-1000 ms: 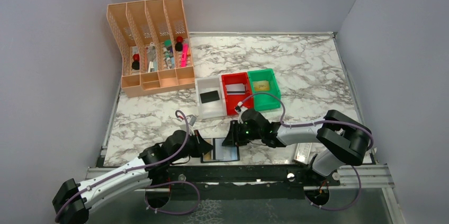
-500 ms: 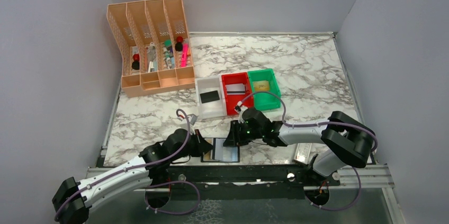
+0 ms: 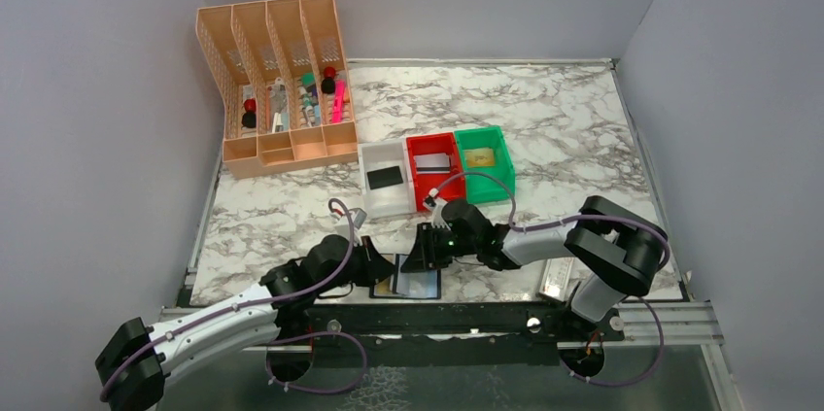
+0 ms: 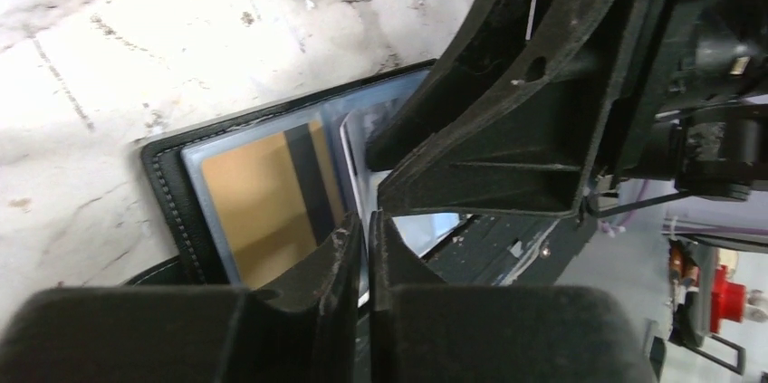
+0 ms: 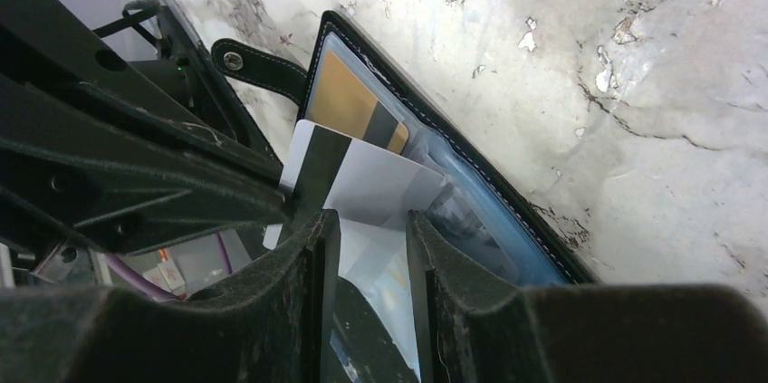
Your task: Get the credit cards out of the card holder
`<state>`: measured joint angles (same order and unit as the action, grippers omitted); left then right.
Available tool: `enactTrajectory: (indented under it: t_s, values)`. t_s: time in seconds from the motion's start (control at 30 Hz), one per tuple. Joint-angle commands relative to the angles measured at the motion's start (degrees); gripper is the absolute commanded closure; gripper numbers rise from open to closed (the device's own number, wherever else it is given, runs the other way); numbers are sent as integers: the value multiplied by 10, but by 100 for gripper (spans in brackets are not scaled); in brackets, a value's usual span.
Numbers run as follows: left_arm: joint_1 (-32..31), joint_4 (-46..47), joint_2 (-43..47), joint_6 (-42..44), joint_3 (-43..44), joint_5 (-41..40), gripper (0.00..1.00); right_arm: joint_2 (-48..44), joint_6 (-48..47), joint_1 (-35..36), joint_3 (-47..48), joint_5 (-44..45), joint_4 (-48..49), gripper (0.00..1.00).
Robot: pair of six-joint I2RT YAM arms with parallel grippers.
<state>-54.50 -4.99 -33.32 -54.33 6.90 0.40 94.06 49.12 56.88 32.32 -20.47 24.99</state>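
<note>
**White card partway out of holder**

Right pincer (image 5: 369,220): jaws apart, straddling a white card (image 5: 380,179) with a black stripe that juts from its pocket. Grip not confirmed. Left pincer (image 4: 362,225): all but closed at the centre fold, probably working the white card out by its edge. The holder lies open at the worktop's (image 3: 544,119) near edge. A gold card (image 4: 254,202) sits in its pocket.
</note>
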Motion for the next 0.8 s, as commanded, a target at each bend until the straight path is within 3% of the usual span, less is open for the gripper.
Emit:
enactTrajectory:
  t_s: [0.0, 0.13, 0.23, 0.3, 0.47, 0.77]
  values:
    - [-3, 113, -14, -10, -26, 56, 82, 33, 22, 2, -36, -6, 23, 61]
    - [-3, 161, -51, -10, -32, 84, 72, 39, 27, 2, -41, -5, 31, 61]
    - [-3, 158, -83, -4, -23, 86, 71, 39, 33, 2, -47, -4, 39, 61]
    - [-3, 145, -98, -1, -15, 77, 74, 36, 35, 2, -51, -2, 40, 61]
    - [-3, 93, -87, 10, 7, 44, 98, 5, 29, 2, -52, 12, 15, 61]
    - [-3, -105, 46, 31, 68, -47, 100, -81, -10, 1, -32, 64, -71, 60]
